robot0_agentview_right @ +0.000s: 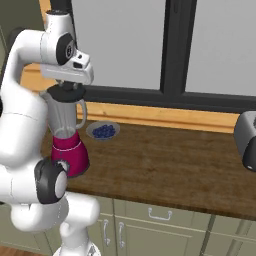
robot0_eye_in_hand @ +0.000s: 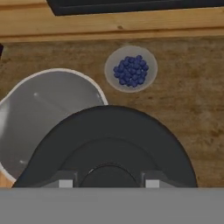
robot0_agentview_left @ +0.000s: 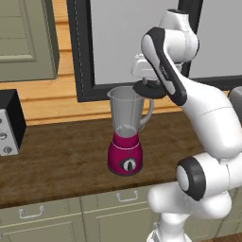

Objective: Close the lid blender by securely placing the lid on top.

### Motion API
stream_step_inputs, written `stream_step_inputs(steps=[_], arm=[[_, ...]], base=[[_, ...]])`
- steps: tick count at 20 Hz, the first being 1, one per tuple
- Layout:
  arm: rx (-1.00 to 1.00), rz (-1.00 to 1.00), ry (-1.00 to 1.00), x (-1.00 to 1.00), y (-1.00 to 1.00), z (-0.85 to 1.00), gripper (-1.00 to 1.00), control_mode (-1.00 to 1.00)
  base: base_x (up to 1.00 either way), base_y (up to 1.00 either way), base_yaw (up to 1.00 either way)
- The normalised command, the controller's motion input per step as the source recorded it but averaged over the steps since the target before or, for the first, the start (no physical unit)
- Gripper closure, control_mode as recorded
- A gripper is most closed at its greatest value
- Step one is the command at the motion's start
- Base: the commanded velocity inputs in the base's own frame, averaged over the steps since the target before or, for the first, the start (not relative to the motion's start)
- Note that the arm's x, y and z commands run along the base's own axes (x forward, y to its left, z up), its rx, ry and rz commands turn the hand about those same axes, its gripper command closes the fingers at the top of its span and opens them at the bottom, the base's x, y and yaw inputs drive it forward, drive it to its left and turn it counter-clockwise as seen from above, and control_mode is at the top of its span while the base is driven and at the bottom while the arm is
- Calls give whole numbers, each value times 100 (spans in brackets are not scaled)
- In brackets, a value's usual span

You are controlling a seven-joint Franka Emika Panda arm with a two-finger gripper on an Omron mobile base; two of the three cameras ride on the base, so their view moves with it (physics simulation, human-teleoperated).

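Here the gripper (robot0_agentview_left: 147, 86) hangs just above the right rim of the blender (robot0_agentview_left: 125, 134), its fingers closed on the lid (robot0_agentview_left: 146, 88), which it holds flat and level. In the hand view the lid (robot0_eye_in_hand: 107, 146) covers only the right part of the jar's open mouth, and most of the mouth shows bare to its left, so the lid sits off-centre toward the handle side and is not yet seated. The blender stands upright on the wooden counter (robot0_agentview_left: 56, 160), dial facing the front edge, with its handle pointing right in the left base view. Just behind and to the right of the jar lies a small bowl (robot0_agentview_right: 103, 131) of blueberries, apart from the blender and clear of the lid. A black-and-silver box appliance (robot0_agentview_left: 9, 123) sits well off to the left on the counter, and a grey toaster-like thing (robot0_agentview_right: 246, 140) well off to the right. A dark-framed window (robot0_agentview_right: 170, 50) runs behind the counter. Nothing lies between lid and jar mouth.
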Motion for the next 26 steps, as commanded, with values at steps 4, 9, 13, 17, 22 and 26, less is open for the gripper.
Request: stream_step_inputs(steps=[4, 9, 13, 17, 22, 26], arm=[[0, 0, 13, 47, 72, -10, 100, -100], [0, 0, 2, 23, 32, -24, 100, -100], [0, 0, 0, 1, 36, -33, 100, -100], [0, 0, 0, 28, 39, -31, 100, -100], [0, 0, 0, 31, 37, -16, 100, -100], [0, 0, 0, 9, 34, -35, 100, -100]], base=[[0, 0, 0], [0, 0, 0], [0, 0, 0], [0, 0, 0], [0, 0, 0], [0, 0, 0]])
